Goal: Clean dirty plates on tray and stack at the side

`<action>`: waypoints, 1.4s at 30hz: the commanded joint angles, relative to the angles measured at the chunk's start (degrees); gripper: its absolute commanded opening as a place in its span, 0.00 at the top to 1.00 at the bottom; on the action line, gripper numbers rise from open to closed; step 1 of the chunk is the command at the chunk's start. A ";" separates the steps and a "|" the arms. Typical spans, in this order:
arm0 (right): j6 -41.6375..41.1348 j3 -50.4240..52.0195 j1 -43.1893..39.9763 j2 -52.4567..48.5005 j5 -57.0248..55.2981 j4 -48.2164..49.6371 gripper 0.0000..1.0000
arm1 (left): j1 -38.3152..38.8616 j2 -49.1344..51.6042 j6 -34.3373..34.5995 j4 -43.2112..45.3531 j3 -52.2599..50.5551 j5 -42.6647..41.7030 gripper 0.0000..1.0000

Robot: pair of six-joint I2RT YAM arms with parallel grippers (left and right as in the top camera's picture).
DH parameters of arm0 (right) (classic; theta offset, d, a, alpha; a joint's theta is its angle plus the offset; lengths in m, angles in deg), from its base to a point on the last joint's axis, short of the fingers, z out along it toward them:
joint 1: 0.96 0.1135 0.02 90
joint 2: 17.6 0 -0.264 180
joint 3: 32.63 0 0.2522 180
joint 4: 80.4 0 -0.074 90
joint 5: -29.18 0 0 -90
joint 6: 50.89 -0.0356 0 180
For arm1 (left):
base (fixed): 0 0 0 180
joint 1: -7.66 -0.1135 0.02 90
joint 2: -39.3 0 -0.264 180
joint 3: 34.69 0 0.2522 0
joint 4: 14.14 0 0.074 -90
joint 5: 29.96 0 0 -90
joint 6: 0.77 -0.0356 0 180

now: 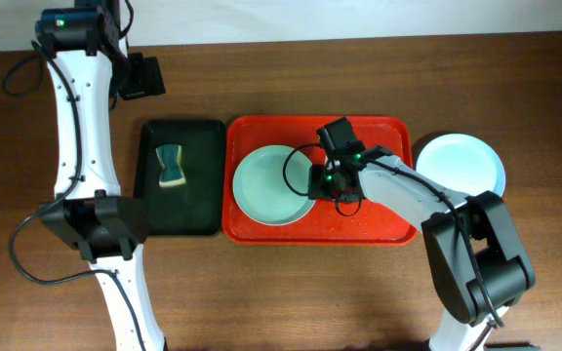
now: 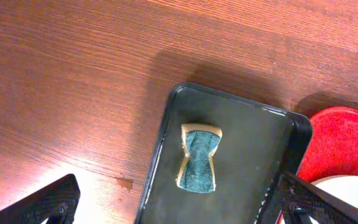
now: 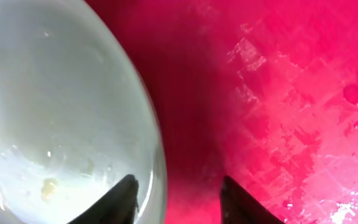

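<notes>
One pale mint green round plate (image 1: pixel 273 185) on the red rectangular plastic tray (image 1: pixel 261 230) has its right rim inside the spread right gripper (image 3: pixel 177 180), so a deep, square pinch seems best.

Overhead: bright, even.
Left wrist: glare on brown wooden table (image 2: pixel 98 180).
Right wrist: blurred pale round plate (image 3: pixel 55 106), glinting red plastic tray (image 3: pixel 278 112).

A green-and-tan sponge (image 2: pixel 197 158) in a small black tray (image 2: pixel 247 146) on the brown wooden table (image 2: pixel 73 81).
</notes>
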 commanded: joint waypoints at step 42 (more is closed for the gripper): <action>-11.21 -2.89 15.54 7.74 -14.34 15.85 0.96 | 0.59 -0.17 0.15 -0.07 0.37 -0.83 0.00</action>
